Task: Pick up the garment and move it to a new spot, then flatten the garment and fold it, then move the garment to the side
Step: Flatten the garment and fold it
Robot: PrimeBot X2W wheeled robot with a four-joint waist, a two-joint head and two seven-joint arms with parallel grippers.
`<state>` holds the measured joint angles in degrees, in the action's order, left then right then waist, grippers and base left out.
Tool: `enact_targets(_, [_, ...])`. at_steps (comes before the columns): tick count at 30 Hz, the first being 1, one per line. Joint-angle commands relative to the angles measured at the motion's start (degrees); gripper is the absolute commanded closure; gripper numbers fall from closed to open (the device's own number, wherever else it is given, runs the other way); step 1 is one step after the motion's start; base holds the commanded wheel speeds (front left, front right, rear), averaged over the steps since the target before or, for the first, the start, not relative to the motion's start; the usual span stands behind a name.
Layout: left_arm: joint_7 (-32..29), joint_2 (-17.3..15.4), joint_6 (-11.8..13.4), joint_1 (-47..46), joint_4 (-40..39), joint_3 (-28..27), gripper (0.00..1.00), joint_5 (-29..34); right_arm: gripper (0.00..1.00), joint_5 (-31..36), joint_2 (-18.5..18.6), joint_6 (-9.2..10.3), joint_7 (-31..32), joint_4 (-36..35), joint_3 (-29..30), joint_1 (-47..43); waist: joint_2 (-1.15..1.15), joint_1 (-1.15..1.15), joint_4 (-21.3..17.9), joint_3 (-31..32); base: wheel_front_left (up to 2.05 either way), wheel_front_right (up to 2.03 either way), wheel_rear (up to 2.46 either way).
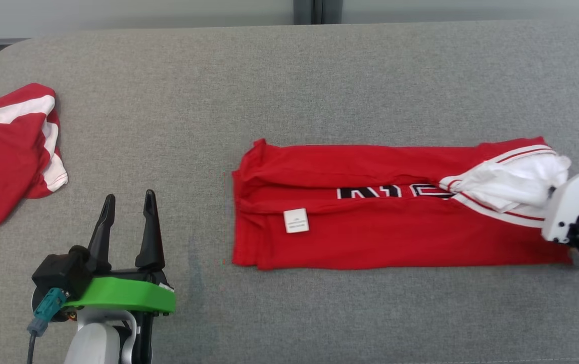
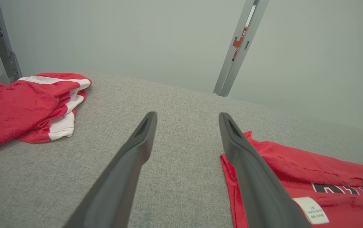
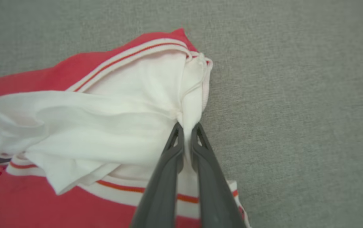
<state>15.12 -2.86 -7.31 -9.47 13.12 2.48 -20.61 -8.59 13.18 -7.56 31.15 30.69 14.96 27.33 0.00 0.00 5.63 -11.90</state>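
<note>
Two states: right jaws clamp the garment (image 1: 370, 237), left jaws spread empty.

We cannot read the print on the label (image 1: 296, 221), well right of the left pincer (image 1: 129, 195): too small. The black lettering (image 1: 370, 192) on the shirt (image 1: 370, 240) is half tucked under a fold (image 1: 320, 174), so we cannot make out the word. Left of that pincer, another red cloth (image 1: 1, 151) runs off the picture's edge. White cloth (image 3: 105, 120) bunched at the right pincer (image 3: 187, 128) covers the shirt's end beneath.
</note>
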Motion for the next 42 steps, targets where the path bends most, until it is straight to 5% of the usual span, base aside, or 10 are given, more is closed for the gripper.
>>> enact_targets(1, [0.0,-0.1,-0.2,-0.1,-0.1,0.1,0.00,-0.3,1.00,0.7,1.7,0.15,-0.3,-1.2,1.5,-0.7,0.00,0.00,-0.1,0.4,0.00,0.00,0.00])
enact_targets(8, [0.0,-0.1,-0.3,1.3,-0.4,0.9,0.00,-0.1,1.00,7.9,6.2,0.13,1.3,-8.2,7.7,-3.9,0.00,0.00,-0.7,1.9,0.00,0.00,0.00])
enact_targets(12, [0.0,-0.1,-0.3,1.5,-0.3,1.1,0.00,-0.2,1.00,8.4,5.5,0.13,3.9,-13.7,6.5,-5.1,0.00,0.00,-0.9,2.5,0.00,0.00,0.00])
enact_targets(22, [0.0,-0.1,-0.3,0.9,0.4,1.5,0.00,0.1,1.00,4.0,1.5,0.12,10.1,-23.7,-10.8,-4.7,0.00,0.00,-0.4,3.1,0.00,0.00,0.00])
enact_targets(30, [0.0,-0.1,-0.2,-0.1,0.5,2.0,0.00,-0.5,1.00,0.8,-1.5,0.12,10.8,-20.1,-23.9,0.3,0.00,0.00,1.7,2.4,0.00,0.00,0.00])
enact_targets(42, [0.0,-0.1,-0.2,-1.9,0.7,3.5,0.00,-1.7,1.00,-2.8,-7.3,0.12,6.6,-9.4,-34.2,6.2,0.00,0.00,4.7,0.8,0.00,0.00,0.00])
